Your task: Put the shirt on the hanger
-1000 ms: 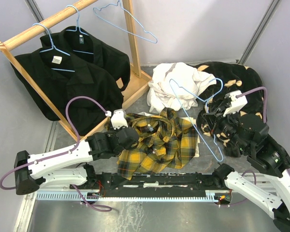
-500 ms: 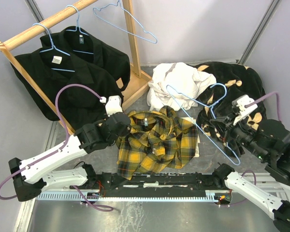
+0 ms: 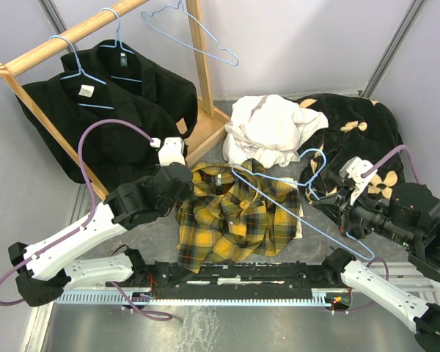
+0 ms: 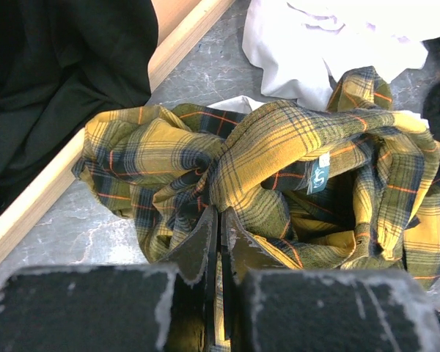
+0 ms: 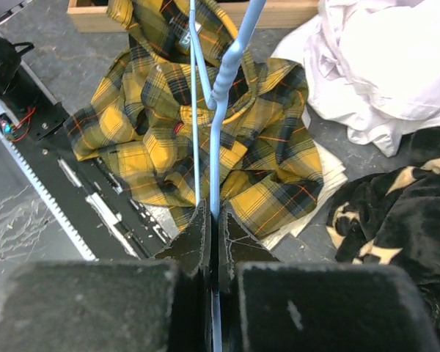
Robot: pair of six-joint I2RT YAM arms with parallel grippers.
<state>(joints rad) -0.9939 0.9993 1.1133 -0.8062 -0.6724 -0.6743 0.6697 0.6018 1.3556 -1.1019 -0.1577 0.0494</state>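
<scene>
Top external view: the shirt (image 3: 238, 216) lies bunched by the tabletop's near edge. My left end effector (image 4: 220, 214) pinches its fabric, likely to lift it; my right end effector (image 5: 214, 213) clamps the hanger (image 5: 215, 139), ready to thread.

You're looking at soft, matt woven flannel in the shirt (image 3: 238, 216) and smooth, faintly glossy coated wire in the hanger (image 5: 215, 161). Far left, the rack (image 3: 202, 66) is bare pale wood. The tabletop (image 4: 95, 227) looks like smooth grey marbled stone. The blanket (image 5: 396, 213) at right is fuzzy fleece.
</scene>
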